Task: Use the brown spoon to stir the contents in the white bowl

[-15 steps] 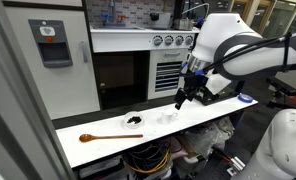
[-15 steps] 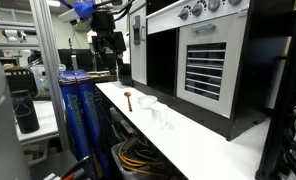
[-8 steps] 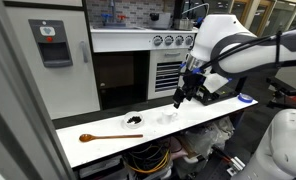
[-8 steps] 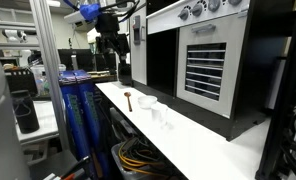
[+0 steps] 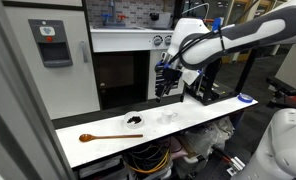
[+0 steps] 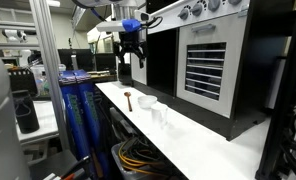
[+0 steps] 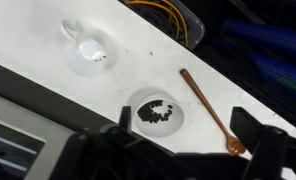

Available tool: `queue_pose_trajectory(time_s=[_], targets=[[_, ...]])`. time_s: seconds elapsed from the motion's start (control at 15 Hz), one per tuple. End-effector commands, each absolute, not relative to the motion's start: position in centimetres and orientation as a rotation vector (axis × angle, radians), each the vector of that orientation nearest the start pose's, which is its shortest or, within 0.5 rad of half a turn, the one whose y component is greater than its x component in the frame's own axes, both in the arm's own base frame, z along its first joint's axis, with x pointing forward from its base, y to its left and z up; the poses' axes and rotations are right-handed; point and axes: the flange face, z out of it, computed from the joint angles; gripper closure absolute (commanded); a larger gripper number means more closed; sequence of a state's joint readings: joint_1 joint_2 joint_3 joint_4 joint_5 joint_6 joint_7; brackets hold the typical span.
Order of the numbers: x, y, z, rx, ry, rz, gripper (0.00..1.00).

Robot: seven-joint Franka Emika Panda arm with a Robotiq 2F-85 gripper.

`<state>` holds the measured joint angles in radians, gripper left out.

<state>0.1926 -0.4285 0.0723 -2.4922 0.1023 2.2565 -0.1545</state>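
Pale cup (image 7: 88, 50) — on white counter (image 7: 28, 45)

Light: bright, even, indoor | Glare: your table (image 7: 28, 30) washes out white in wrist view | Blur: your end effector (image 7: 183, 135) dark, smeared at bottom edge | Exterior views: soft

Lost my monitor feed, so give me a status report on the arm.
Gripper open, empty, high above white counter. Long orange-brown wooden spoon lies flat beside small white bowl, apart. Nothing over the spoon.
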Motion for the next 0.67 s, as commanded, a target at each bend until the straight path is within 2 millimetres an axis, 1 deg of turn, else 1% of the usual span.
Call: queue_pose_trajectory(time_s=[0.0,0.13,0.33,0.4,0.6], targets=[[45.2,16.4,45.1,-2.944,-0.839,-0.242,0.0],[46.1,19.0,44.6,-2.903,-0.974,-0.23,0.0],[46.3,22.5,42.9,-2.836,-1.159,-0.187,0.0],[46.3,23.4,42.1,-2.816,-1.209,-0.169,0.0],[45.4,25.2,38.8,-2.762,-1.385,-0.108,0.0]])
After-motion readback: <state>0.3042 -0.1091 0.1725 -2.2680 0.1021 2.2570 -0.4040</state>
